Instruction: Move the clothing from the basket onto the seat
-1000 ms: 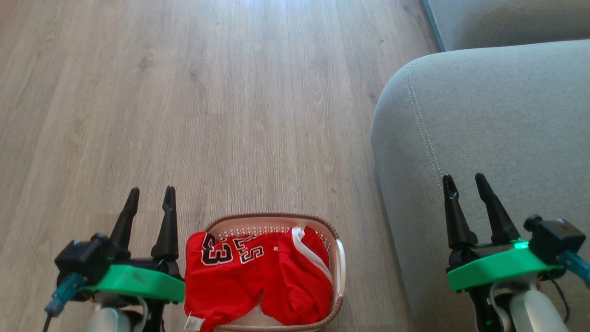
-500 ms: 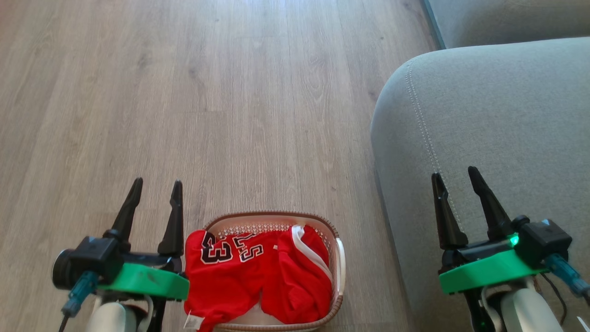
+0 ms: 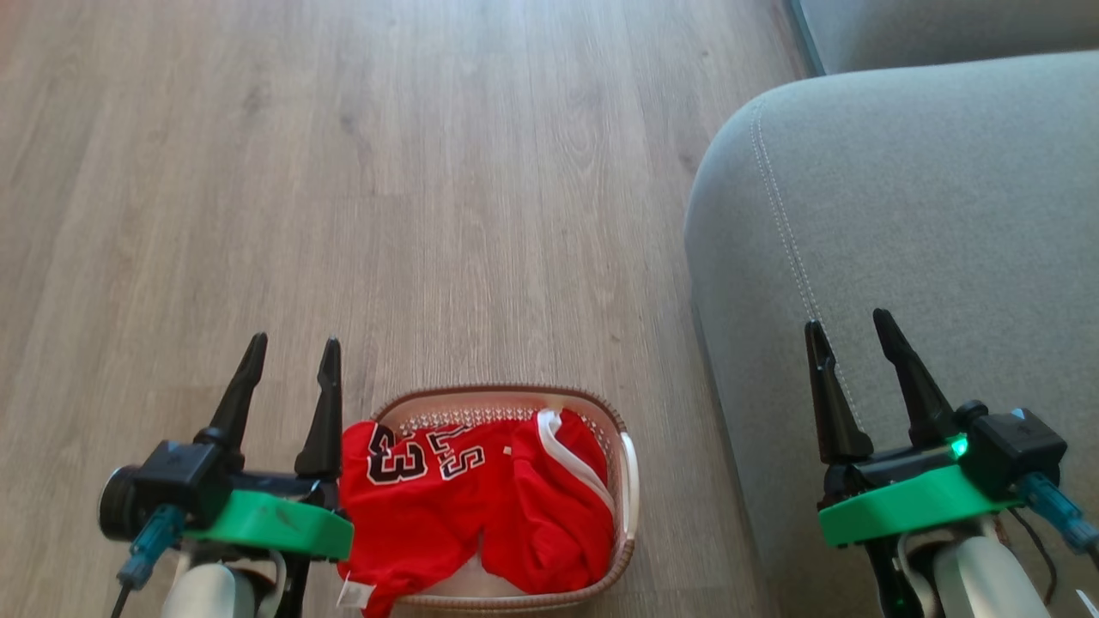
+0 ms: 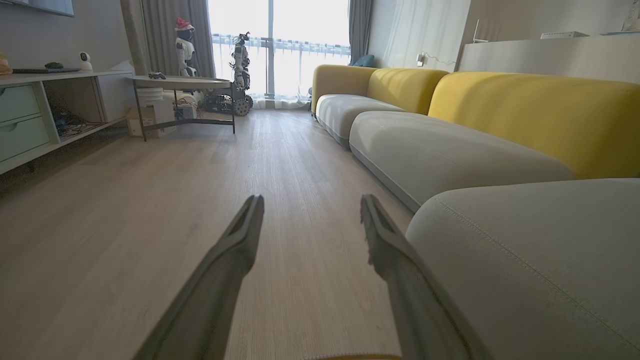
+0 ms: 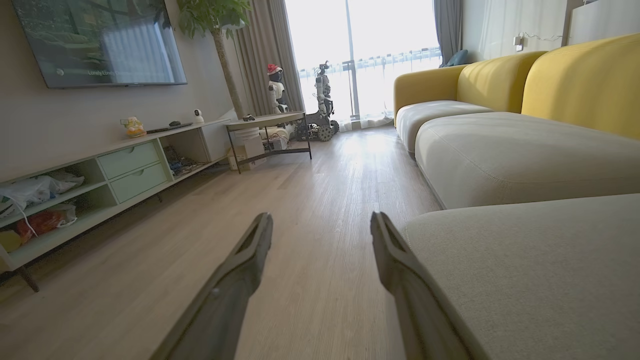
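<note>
Wood-plank floor, long living room. The sofa runs down the right side: grey-green seat with a stitched seam near its rounded corner, more seat cushions beyond it, yellow backrests behind. Opposite wall: TV, low cabinet, side table; window at the far end with two parked robots. The basket sits on the floor just beside the seat's front edge, with a thin strip of floor between them. The clothing is all in the basket: red jersey with "3" up, white-trimmed red piece on the right, white showing underneath, one fold draped over the near-left rim. Left gripper has its fingers spread with nothing between them, above the floor off the basket's left rim. Right gripper is likewise spread with nothing in it, over the seat's front edge at the seam. A wide floor lane runs from the basket's far rim to the window, between sofa front and cabinet.
</note>
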Robot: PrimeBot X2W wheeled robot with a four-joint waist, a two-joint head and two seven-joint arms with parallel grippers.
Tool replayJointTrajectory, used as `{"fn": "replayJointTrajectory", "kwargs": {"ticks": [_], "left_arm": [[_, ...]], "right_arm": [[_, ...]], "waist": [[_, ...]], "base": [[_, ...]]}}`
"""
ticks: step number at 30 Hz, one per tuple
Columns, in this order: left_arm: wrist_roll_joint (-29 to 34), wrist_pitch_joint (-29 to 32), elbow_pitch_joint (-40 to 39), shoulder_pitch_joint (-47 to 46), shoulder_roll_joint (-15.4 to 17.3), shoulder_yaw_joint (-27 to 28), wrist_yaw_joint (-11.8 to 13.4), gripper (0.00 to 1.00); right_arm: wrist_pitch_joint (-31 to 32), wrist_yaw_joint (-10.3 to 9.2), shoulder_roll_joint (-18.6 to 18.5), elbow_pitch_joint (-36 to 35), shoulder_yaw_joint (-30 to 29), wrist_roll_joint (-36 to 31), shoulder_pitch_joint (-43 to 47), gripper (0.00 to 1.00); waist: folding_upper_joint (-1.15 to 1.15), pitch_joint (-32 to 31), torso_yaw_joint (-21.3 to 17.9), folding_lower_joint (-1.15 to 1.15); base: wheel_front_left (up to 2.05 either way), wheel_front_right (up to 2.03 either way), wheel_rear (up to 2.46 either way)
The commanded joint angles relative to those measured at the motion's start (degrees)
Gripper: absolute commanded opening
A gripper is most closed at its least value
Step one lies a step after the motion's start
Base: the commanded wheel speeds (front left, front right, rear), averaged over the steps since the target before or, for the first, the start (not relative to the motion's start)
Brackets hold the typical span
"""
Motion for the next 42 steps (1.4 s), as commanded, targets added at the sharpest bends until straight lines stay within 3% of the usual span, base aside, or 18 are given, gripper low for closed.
{"fn": "replayJointTrajectory", "kwargs": {"ticks": [1,24,42], "left_arm": [[-0.3,-0.7,-1.3,-3.2,0.6,1.6,-0.2,1.0],[-1.2,-0.7,5.3,-10.6,2.2,-1.4,-0.3,1.0],[-4.4,1.0,16.8,-19.5,5.3,-5.7,-0.4,1.0]], "right_arm": [[-0.5,0.43,-1.1,-2.4,1.3,-0.4,-1.7,1.0],[-0.5,0.43,-0.4,-7.1,1.6,-0.4,-6.6,1.0],[-0.5,0.43,0.8,-12.5,-0.3,-0.4,-12.4,1.0]], "waist": [[0.0,0.7,-0.4,0.0],[0.0,13.2,-4.9,0.0],[0.0,24.5,-9.4,0.0]], "base": [[0.0,0.0,0.0],[0.0,0.0,0.0],[0.0,0.0,0.0]]}}
